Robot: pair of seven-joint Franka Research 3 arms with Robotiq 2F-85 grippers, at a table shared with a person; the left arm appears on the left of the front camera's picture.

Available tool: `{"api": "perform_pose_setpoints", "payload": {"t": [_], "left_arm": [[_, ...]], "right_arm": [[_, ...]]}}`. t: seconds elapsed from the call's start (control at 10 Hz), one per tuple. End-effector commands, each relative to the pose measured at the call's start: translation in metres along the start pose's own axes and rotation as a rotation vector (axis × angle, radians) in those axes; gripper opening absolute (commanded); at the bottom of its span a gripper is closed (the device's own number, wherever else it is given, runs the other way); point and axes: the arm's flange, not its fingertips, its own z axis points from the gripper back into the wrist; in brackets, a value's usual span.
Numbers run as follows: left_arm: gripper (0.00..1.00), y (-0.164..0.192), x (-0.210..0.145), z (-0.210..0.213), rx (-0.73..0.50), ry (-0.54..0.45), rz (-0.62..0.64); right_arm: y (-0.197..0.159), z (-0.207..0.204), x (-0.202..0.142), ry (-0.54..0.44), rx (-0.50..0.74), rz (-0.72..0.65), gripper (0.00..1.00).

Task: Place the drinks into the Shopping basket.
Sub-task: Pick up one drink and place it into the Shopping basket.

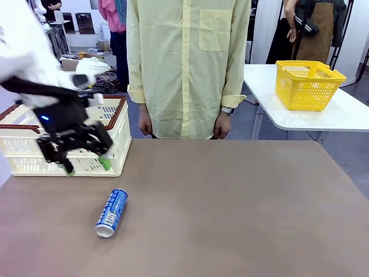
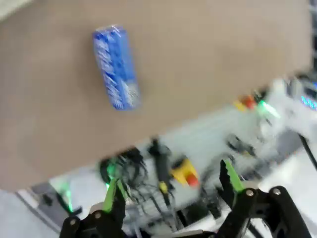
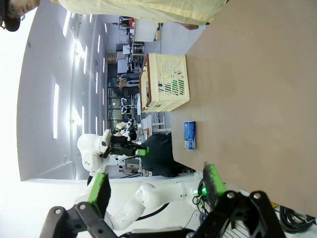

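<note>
A: My left end effector [image 1: 85, 166] hangs empty, jaws spread wide, just in front of the Shopping basket [image 1: 118, 130] at the bench's left edge.

B: And the blue can [image 1: 112, 212]?

A: Lying flat on the bench [image 1: 230, 202], nearer me and slightly right of that end effector. Long axis runs roughly toward me, silver top closest.

B: Right end effector [image 3: 156, 186]?

A: Empty too, jaws wide, well apart. Left arm's nearer, I judge.

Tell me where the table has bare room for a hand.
Free: the whole stretch right of the blue can, out to the table's right edge, and the strip before the person. Crowded: the left corner, where the open left gripper hangs by the crate.
</note>
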Motion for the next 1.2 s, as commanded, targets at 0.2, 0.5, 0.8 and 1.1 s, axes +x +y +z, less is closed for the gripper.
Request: {"api": "perform_pose_setpoints", "payload": {"t": [0.2,0.5,0.8,1.1], "left_arm": [[1.00,0.002,0.016,-0.032,0.184,-0.437,-0.023],[1.00,-0.011,0.019,-0.021,0.169,-0.357,-0.018],[1.00,-0.011,0.019,-0.021,0.169,-0.357,-0.018],[1.00,-0.003,0.022,-0.044,0.196,-0.333,-0.069]], "right_arm": [[0.006,0.000,0.002,-0.009,0.021,-0.012,1.00],[0.006,0.000,0.002,-0.009,0.021,-0.012,1.00],[0.006,0.000,0.002,-0.009,0.021,-0.012,1.00],[0.006,0.000,0.002,-0.009,0.021,-0.012,1.00]]}}
